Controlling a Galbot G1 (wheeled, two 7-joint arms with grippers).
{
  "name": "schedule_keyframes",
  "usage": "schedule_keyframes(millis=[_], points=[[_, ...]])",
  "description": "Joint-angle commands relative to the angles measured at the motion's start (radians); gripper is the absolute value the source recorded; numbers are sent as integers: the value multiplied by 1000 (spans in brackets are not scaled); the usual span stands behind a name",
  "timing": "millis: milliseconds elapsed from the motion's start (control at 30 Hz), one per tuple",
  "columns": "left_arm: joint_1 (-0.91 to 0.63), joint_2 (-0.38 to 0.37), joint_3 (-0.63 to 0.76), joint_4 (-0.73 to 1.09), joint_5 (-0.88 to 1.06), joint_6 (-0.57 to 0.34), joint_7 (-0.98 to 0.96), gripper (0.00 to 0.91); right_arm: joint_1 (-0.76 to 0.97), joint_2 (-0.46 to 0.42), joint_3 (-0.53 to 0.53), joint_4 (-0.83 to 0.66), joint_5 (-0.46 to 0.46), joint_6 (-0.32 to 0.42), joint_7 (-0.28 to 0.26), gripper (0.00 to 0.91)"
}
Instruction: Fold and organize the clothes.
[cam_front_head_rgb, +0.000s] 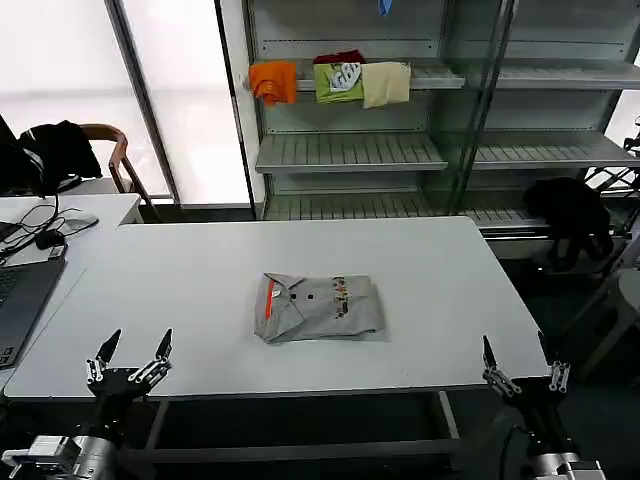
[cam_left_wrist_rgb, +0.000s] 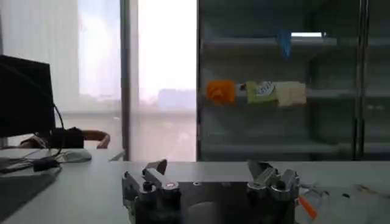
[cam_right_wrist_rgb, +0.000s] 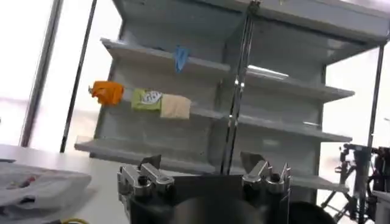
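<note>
A light grey shirt (cam_front_head_rgb: 318, 307) lies folded into a neat rectangle at the middle of the white table (cam_front_head_rgb: 200, 270), with an orange stripe and buttons at its left end and a small multicoloured print near its centre. Its edge shows in the right wrist view (cam_right_wrist_rgb: 36, 185) and its orange stripe in the left wrist view (cam_left_wrist_rgb: 341, 201). My left gripper (cam_front_head_rgb: 138, 345) hangs open at the table's near left edge, well clear of the shirt. At the near right corner my right gripper (cam_front_head_rgb: 515, 348) is open too, with nothing between its fingers. Both show in their wrist views (cam_left_wrist_rgb: 207, 165) (cam_right_wrist_rgb: 201, 161).
A metal shelf rack (cam_front_head_rgb: 400, 150) stands behind the table, holding small orange (cam_front_head_rgb: 272, 80), green (cam_front_head_rgb: 338, 80) and cream (cam_front_head_rgb: 385, 83) folded pieces. A black garment (cam_front_head_rgb: 570, 215) hangs at the right. A laptop (cam_front_head_rgb: 20, 295), cables and a mouse lie on the desk at the left.
</note>
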Motion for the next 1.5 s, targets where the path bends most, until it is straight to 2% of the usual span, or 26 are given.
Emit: schedule_keyframes(millis=[33, 833, 1500], points=[[19, -9, -46, -14, -33, 1, 15, 907, -5, -7, 17, -1, 32, 7, -22, 907], [5, -14, -44, -2, -22, -1, 12, 907, 29, 12, -10, -1, 33, 6, 2, 907], [-1, -17, -44, 25, 5, -25, 13, 907, 25, 15, -23, -3, 30, 14, -26, 907]])
